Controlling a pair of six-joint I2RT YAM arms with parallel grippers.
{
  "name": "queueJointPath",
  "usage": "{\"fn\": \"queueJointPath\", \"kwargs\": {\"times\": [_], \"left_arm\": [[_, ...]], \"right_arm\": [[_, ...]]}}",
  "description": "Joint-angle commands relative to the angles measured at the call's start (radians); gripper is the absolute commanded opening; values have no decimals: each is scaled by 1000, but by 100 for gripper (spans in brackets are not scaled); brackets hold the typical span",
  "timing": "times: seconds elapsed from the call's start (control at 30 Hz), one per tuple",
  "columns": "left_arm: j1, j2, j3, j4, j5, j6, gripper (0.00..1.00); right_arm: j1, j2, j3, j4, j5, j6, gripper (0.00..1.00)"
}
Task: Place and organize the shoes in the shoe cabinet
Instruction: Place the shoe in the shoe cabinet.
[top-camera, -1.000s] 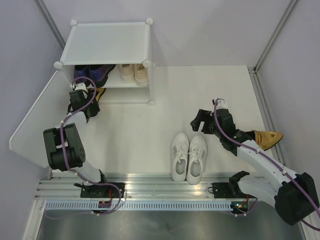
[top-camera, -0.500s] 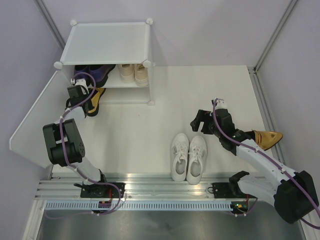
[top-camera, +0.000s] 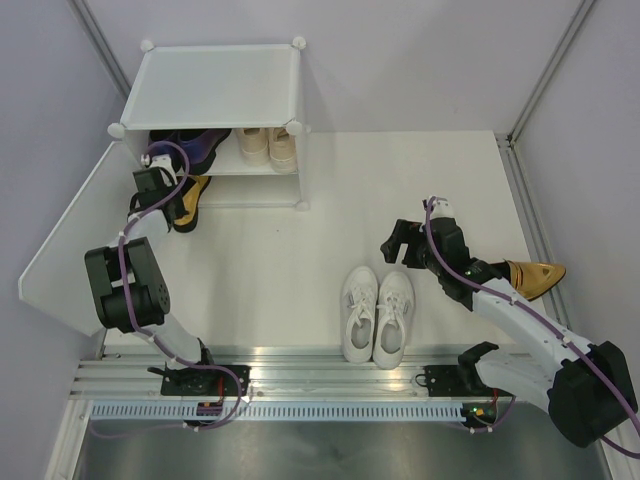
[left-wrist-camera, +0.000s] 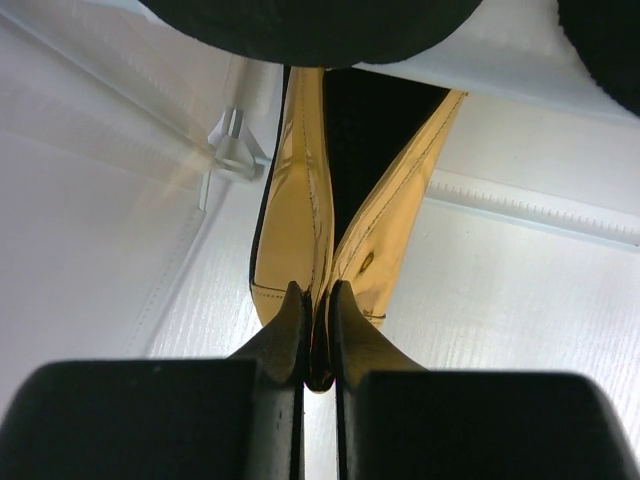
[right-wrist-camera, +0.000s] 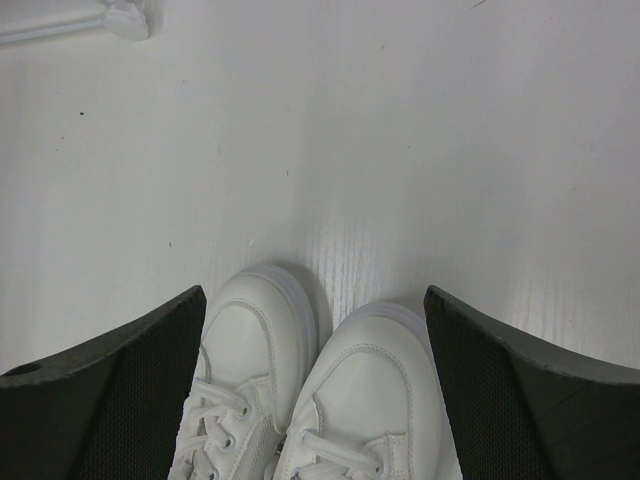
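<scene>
Pinching the gold heel by the thin rim at its back, the left gripper has its jaws clenched on the upper with barely a gap between them. The shoe runs away from the fingers into the mouth of the lower compartment of the shoe cabinet, at its left front corner, near the open door panel. A grip this narrow on a soft edge will likely let the shoe swing, so the sound way is to keep it low and slide it slowly along the compartment floor, tight to the left wall, leaving room beside it for its mate. That second gold heel lies well apart on the right of the table, beside the right arm. Above the shelf sit the purple loafers and the beige sneakers, side by side. The white sneakers stand as a pair near the front edge. The right gripper hangs over their toes with its jaws spread wide, grasping nothing. No brand, label or writing can be read on any shoe or on the cabinet.
</scene>
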Motion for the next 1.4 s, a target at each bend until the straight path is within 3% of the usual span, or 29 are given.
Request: {"fn": "queueJointPath", "kwargs": {"times": [0.0,0.87,1.37], "left_arm": [[-10,-24,59,-77,39,-43,2],[-10,-26,163,-43,-5,-267,2],[-10,11,229,-17,-8,-290,2]], "right_arm": [[-3,-13,-2,33,12,-8,93],[-3,22,3,33,24,-11,93],[-3,42,9,33,41,-16,93]]}}
